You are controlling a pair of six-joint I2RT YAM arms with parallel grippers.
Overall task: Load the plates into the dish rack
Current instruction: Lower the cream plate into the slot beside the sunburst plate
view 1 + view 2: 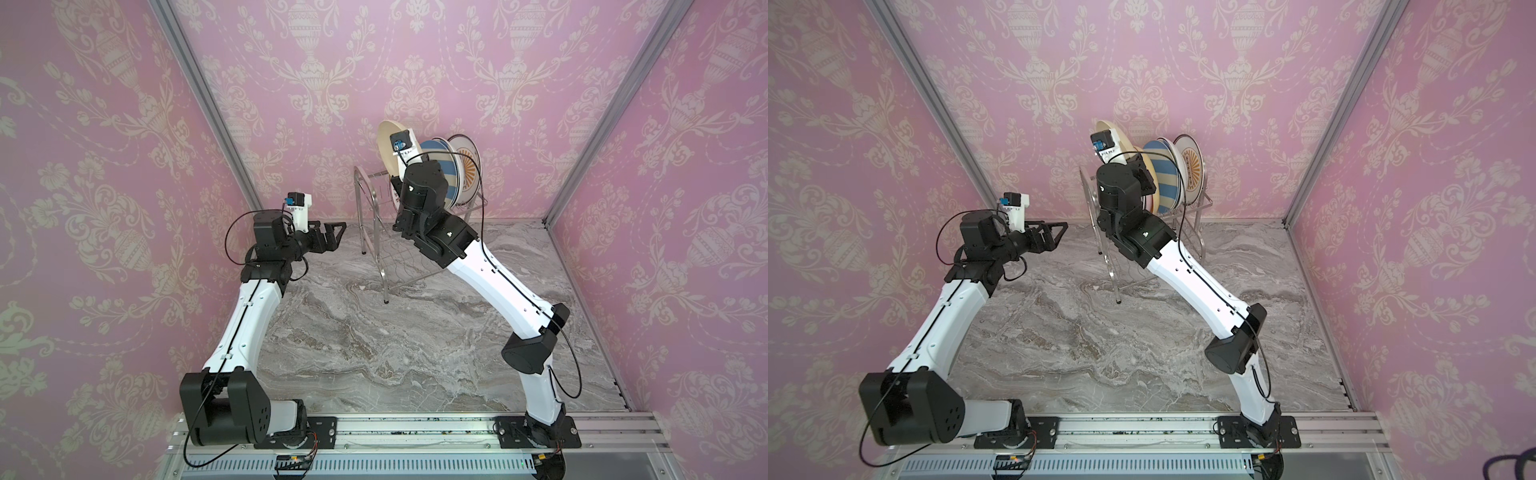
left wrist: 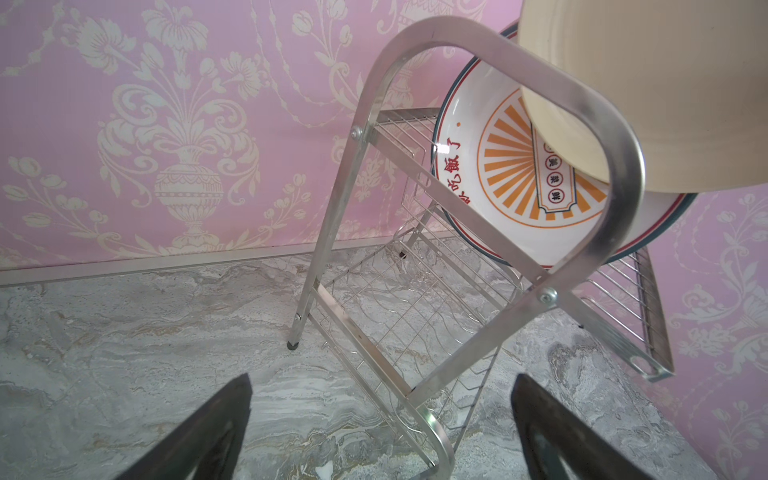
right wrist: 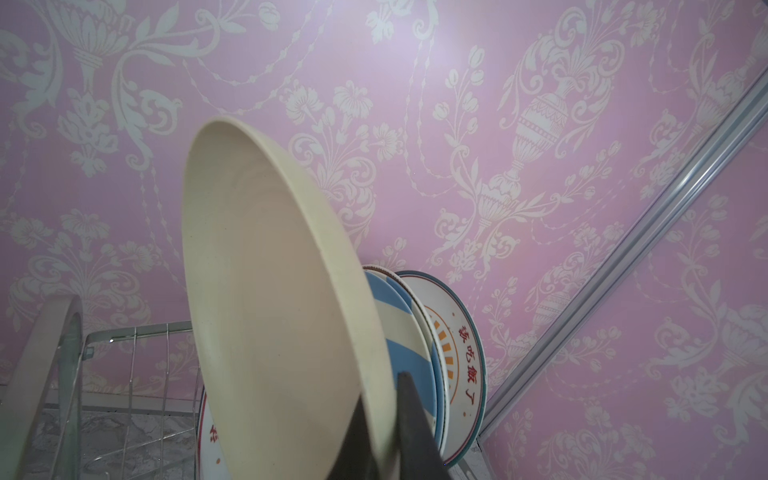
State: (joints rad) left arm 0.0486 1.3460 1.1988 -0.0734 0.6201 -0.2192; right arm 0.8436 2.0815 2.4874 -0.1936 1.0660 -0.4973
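Above dish rack (image 2: 615, 137), cream plate (image 3: 270, 291) (right fingers (image 3: 413, 432)).

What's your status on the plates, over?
Right gripper shut on cream plate, tilted over rack. Left gripper open, empty, beside rack. Racked already: striped plate, sunburst plate. Path looks clear.

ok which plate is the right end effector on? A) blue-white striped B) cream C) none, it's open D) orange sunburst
B: in the right wrist view the right end effector is shut on the rim of the cream plate, held on edge over the dish rack, while the blue-white striped plate stands in the rack behind it.
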